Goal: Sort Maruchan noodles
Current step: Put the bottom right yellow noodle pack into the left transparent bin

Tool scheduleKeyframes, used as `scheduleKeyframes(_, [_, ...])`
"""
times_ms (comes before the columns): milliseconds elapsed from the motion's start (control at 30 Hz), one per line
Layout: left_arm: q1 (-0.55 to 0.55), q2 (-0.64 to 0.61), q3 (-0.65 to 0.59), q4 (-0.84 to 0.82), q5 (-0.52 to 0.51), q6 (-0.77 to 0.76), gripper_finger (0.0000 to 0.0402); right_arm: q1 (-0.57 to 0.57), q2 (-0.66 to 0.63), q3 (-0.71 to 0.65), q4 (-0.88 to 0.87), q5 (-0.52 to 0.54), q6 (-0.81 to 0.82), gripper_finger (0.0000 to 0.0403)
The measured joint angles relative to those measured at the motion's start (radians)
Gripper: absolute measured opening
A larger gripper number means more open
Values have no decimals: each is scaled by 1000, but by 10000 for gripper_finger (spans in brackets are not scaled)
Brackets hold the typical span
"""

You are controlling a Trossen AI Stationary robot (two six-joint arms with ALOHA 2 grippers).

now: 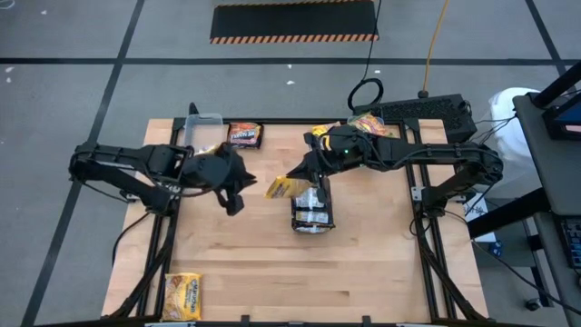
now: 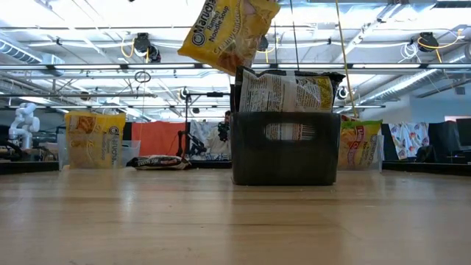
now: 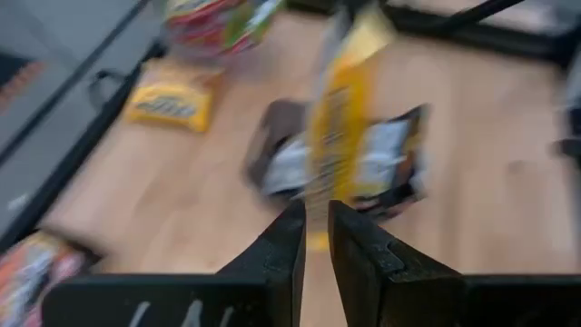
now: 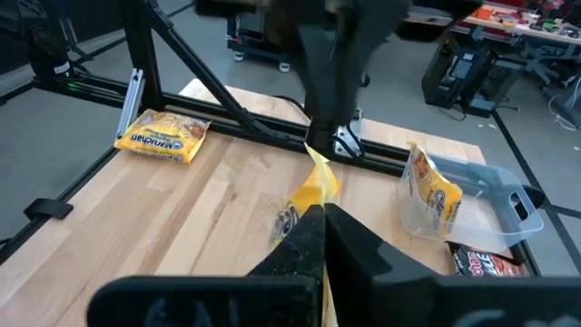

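Yellow Maruchan packet (image 1: 287, 187) is up in the air mid-frame in the high view, just left of the dark tray (image 1: 312, 211), pinched at one end by the right pincer (image 1: 303, 180), which is clamped tight on it. Low view: same packet (image 2: 229, 32) hangs tilted at top centre, above the tray (image 2: 285, 156), which already has packets standing in it. Left pincer (image 1: 238, 193) sits just left of the packet; in the left wrist view its fingers (image 3: 288, 245) stand a narrow way apart, w/ the packet's yellow edge (image 3: 338, 118) beyond the gap. Can't tell if they touch it.

Rest of the noodles: red-orange packet (image 1: 244, 134) with a black border upper centre of the counter (image 1: 363, 263), another yellow packet (image 1: 182, 296) at lower left, a red-green packet (image 1: 368, 123) at upper right behind the right arm. Clear tub (image 1: 201, 133) upper left w/ a yellow packet (image 4: 434, 194) leaning in it, per right wrist view.
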Motion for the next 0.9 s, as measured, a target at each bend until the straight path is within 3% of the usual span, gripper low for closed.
scheduleKeyframes(233, [-8,0,0,133,36,65,58,0,0,0,1,1,0,0])
scheduleKeyframes(900, [-2,88,0,189,-1,236,58,0,0,0,-19,1,-1,0])
